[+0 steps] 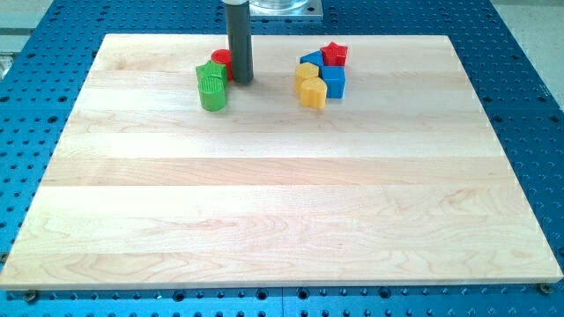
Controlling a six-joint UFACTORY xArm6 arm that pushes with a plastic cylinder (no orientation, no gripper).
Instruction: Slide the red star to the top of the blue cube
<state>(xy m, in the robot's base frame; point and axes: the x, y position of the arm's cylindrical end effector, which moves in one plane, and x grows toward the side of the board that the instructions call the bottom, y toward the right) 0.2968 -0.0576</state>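
Well left stands my tip [241,82]; red star [334,54] nearly touches blue cube [335,83].

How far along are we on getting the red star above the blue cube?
Looks nearly done: the red star already sits just above the blue cube at the view's top right, seemingly touching, in the cluster with the yellow blocks. Nothing is in hand: my tip rests well to the view's left, beside the green block and a red block. At most, a small nudge remains.
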